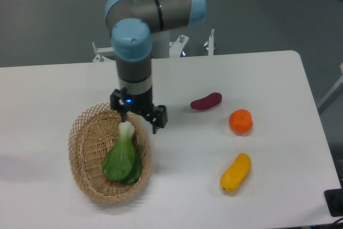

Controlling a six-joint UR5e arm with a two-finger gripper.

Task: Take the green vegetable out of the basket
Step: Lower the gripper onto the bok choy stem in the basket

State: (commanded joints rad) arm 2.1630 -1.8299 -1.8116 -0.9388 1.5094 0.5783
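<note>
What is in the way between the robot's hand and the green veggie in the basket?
Nothing visible. The open hand hangs right over the pale stem end of the green veggie, which lies alone in the basket. The other produce sits off to the side on the table.

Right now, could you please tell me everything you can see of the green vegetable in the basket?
The green vegetable looks like bok choy: a pale, whitish stem at the top that widens into broad dark green leaves below. It lies flat inside the basket, stem pointing toward the back of the table and leaves toward the front, resting on the woven bottom. It looks whole and fresh. The gripper hangs open over the stem end; no finger touches the stem.
</note>
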